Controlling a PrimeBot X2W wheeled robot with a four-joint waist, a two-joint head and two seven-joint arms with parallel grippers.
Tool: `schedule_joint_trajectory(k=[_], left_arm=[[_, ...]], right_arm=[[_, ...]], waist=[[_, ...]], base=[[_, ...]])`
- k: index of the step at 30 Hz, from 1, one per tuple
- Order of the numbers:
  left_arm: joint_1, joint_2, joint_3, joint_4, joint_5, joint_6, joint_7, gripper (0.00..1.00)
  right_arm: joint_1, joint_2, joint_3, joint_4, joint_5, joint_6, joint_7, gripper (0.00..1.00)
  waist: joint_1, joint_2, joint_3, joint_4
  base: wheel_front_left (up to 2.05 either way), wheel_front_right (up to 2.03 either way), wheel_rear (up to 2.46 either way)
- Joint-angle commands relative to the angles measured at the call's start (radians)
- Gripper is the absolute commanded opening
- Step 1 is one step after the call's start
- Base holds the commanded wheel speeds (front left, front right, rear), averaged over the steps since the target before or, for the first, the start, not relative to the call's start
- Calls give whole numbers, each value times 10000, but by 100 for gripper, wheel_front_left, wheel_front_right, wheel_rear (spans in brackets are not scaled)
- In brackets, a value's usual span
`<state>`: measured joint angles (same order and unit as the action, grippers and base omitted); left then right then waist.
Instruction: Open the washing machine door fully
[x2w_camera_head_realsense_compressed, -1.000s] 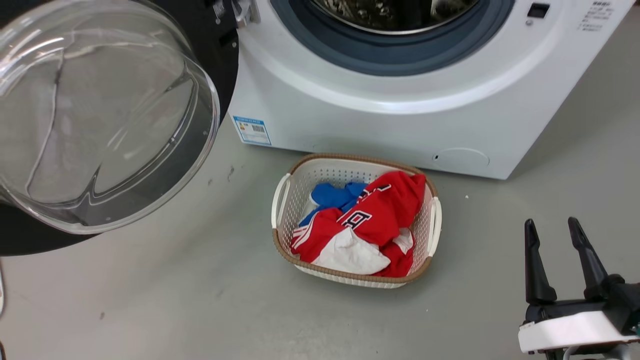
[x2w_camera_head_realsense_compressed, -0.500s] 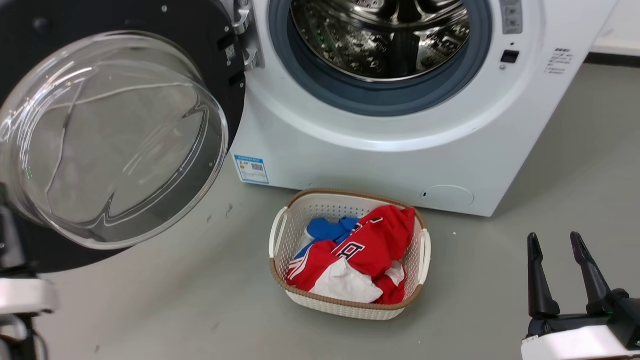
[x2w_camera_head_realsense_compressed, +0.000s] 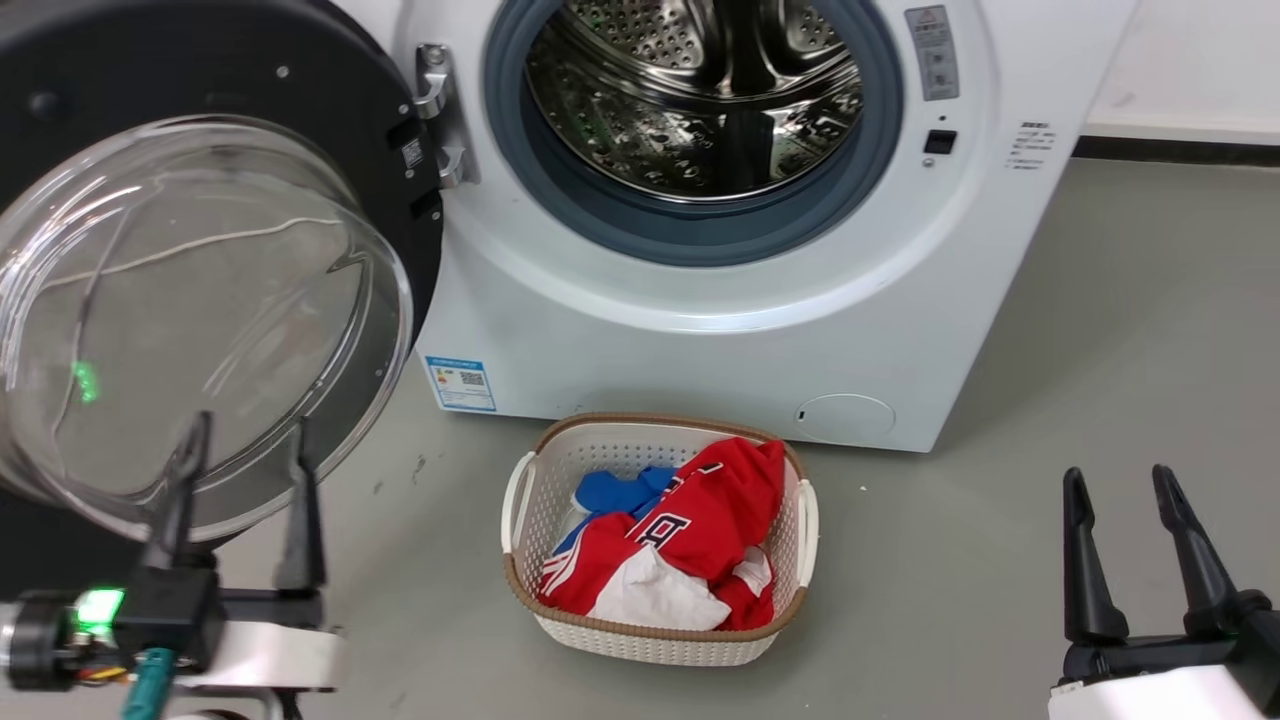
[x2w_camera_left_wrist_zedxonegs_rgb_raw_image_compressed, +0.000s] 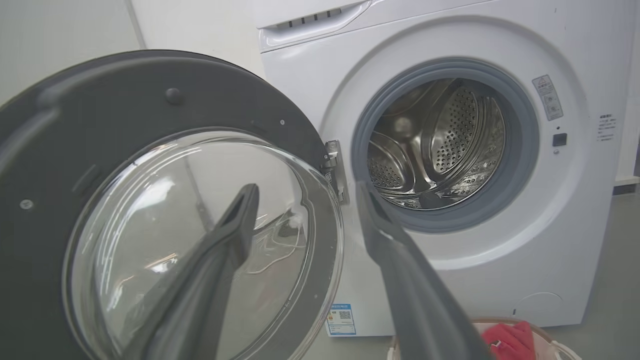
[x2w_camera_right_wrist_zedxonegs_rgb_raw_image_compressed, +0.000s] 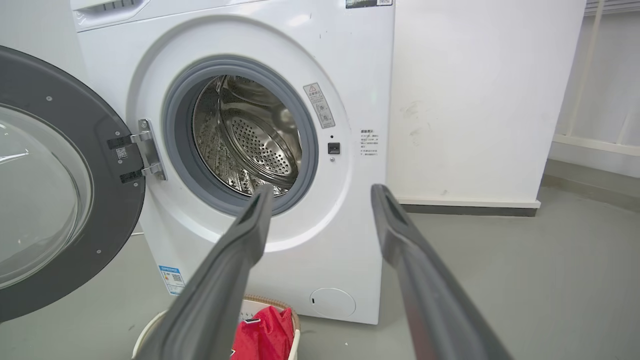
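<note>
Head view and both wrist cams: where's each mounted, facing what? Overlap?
Head view: on the head, facing forward and down at the washing machine door, drum mouth and laundry basket; left gripper lower left, right gripper lower right.
Left wrist view: left wrist, facing the door's glass bowl and hinge; own fingers rise from below.
Right wrist view: right wrist, facing the drum mouth; own fingers show.
Shared: all three see door, drum mouth, basket.
</note>
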<state>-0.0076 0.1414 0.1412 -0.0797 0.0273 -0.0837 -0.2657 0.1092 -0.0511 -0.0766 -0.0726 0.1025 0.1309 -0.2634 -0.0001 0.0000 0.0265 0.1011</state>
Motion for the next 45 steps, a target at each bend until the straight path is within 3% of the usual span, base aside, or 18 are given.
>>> schedule_joint_trajectory(k=[1,15,25,38,39,45], left_arm=[[137,-162,-181,101,-9,-6,23,100],[711,-744,-979,732,-639,314,23,100],[871,-816,-1210,1101,-446,632,23,100],[888,-829,-1305,1386,-415,676,23,100],[886,-820,-1297,1404,-411,677,23,0],[790,-873,-1227,1879,-919,629,157,0]], right_arm=[[150,18,1,-126,-33,-2,-17,100],[528,18,177,-282,34,-2,-17,100],[594,18,219,-55,103,-2,-17,100],[688,18,118,115,90,-2,-17,100],[692,18,130,126,102,-2,-17,0],[587,-9,198,473,479,0,70,0]], waist=[[1,0,-79,-146],[1,0,-11,-803],[1,0,88,-836],[1,0,-16,-771],[1,0,-24,-770],[1,0,-28,-774]], base=[[0,0,0],[0,0,0],[0,0,0],[0,0,0],[0,0,0],[0,0,0]])
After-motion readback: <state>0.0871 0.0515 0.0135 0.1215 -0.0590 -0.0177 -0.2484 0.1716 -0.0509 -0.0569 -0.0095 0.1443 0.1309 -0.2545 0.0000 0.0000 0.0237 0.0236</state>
